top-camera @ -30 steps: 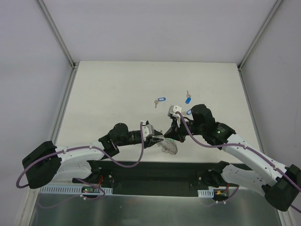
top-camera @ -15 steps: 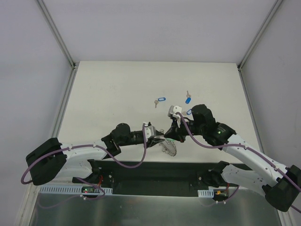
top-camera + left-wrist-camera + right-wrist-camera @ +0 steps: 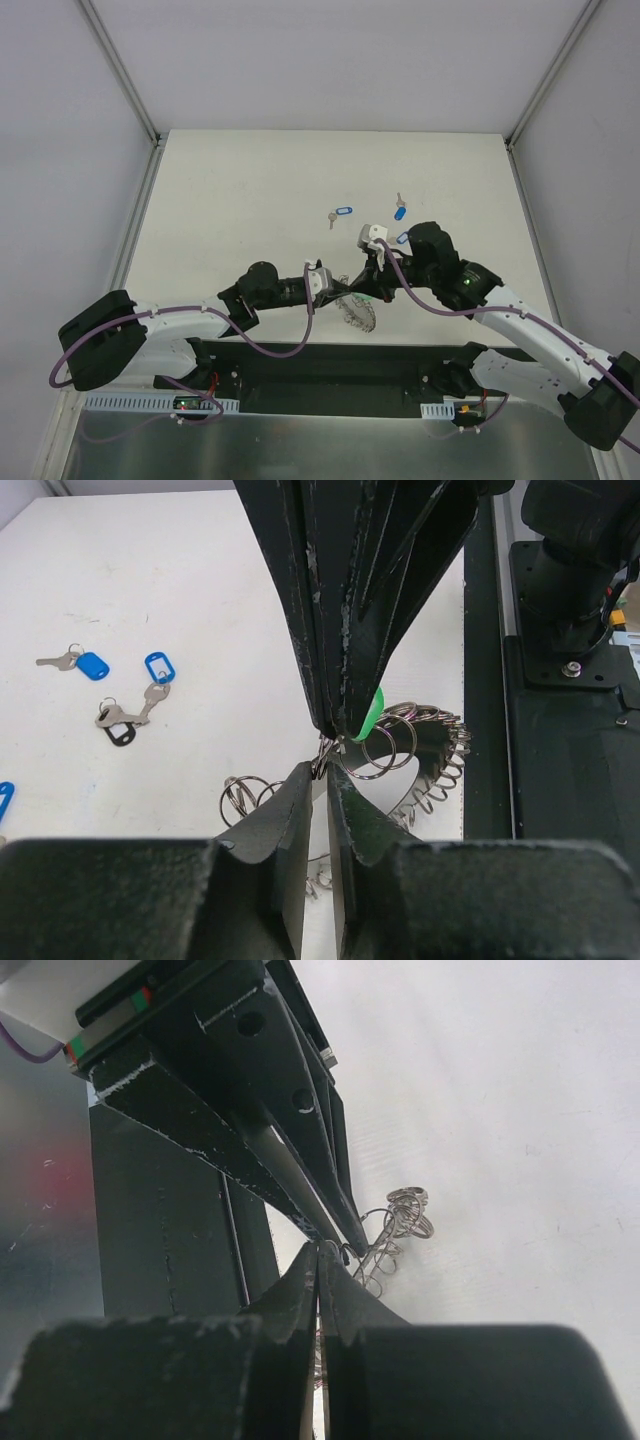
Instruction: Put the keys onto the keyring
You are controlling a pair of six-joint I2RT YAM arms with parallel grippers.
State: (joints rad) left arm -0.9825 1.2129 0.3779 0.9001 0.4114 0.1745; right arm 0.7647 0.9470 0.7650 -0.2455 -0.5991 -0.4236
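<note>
left claw point(image 3: 320, 776) and right claw point(image 3: 318, 1260) meet tip to tip; left clamps the fringed keyring point(image 3: 437, 746), right pinches the green-tagged key point(image 3: 371, 711).

My fingers point(image 3: 285, 830) are black, the keyring point(image 3: 425, 745) silvery grey, the tag point(image 3: 372, 712) green. At ten o'clock, blue tags point(image 3: 92, 665) on the white bench point(image 3: 220, 600).

White table point(image 3: 250, 180) (grey walls point(image 3: 330, 60) around)

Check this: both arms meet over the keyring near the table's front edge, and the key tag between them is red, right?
Not red: the left wrist view shows a green key tag. Otherwise yes: the left arm and right arm meet over the keyring near the table's front edge.
</note>
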